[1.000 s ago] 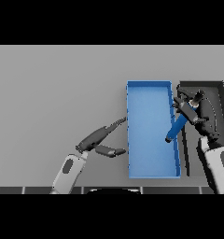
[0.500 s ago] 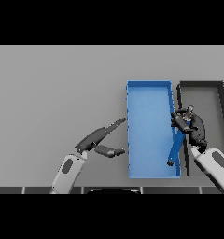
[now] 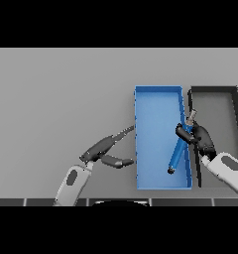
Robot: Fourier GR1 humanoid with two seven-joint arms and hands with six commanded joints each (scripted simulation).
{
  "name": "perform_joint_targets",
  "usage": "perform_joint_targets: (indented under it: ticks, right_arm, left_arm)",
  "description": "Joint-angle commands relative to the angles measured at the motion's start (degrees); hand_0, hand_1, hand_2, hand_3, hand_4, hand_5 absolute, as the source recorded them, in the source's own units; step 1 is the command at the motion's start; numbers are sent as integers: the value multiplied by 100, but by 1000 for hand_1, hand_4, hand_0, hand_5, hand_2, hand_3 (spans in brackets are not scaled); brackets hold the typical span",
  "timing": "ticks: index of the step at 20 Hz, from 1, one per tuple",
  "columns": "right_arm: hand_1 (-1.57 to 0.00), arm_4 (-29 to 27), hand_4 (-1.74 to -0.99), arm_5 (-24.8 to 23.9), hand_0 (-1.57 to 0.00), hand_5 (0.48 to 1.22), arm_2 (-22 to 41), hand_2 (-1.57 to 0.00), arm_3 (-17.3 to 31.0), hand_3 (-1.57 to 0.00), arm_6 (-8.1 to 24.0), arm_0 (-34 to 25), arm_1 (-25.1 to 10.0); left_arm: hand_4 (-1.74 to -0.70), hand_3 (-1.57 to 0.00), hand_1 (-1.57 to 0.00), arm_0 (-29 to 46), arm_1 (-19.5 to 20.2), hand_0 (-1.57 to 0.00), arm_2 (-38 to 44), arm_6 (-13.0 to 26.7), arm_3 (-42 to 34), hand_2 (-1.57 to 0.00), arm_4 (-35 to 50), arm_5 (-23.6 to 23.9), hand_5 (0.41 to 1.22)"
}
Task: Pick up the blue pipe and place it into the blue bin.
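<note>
The blue pipe [image 3: 178, 152] is a slim blue rod with a grey tip, tilted over the right side of the blue bin [image 3: 146, 178]. Its lower end hangs inside the bin and its grey tip sticks up over the bin's right wall. My right hand [image 3: 200, 138] is shut on the pipe's upper part, right at that wall. My left hand [image 3: 105, 146] rests open on the table just left of the bin, fingers stretched toward its left wall.
A black bin [image 3: 236, 106] stands directly right of the blue bin, their walls side by side. My right forearm [image 3: 228, 170] crosses the black bin's near part. Bare grey table lies to the left and behind.
My right hand has carried the pipe leftward and lower, from over the black bin's edge to above the blue bin's right side. The left hand has stayed put.
</note>
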Motion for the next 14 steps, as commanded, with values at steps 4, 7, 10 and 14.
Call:
perform_joint_targets:
  ticks: [4, 7, 10, 14]
  right_arm:
    - [-46, -220, -1051, 33, -51, 787, 639, -46, 169, -27, 4, -434, -177]
    - [-23, -245, -1036, 21, -25, 713, 900, -23, 225, -13, 5, -639, -174]
    - [-11, -277, -1022, 25, -13, 672, 1006, -11, 276, -6, 4, -761, -168]
    - [-5, -365, -1022, 94, -6, 658, 1056, -5, 258, -3, 5, -868, -198]
  left_arm:
    - [-885, 1, 1, 39, -1, 1, -28, -41, -100, 1, -15, 24, 428]
    - [-887, 1, 1, 16, 16, 1, -15, 16, -38, 1, -16, -1, 429]
    - [-887, 1, 1, -53, -17, 1, 13, -9, 44, 1, -31, 32, 431]
    - [-885, 1, 1, -110, -14, 1, 49, 37, 44, 1, -20, 41, 431]
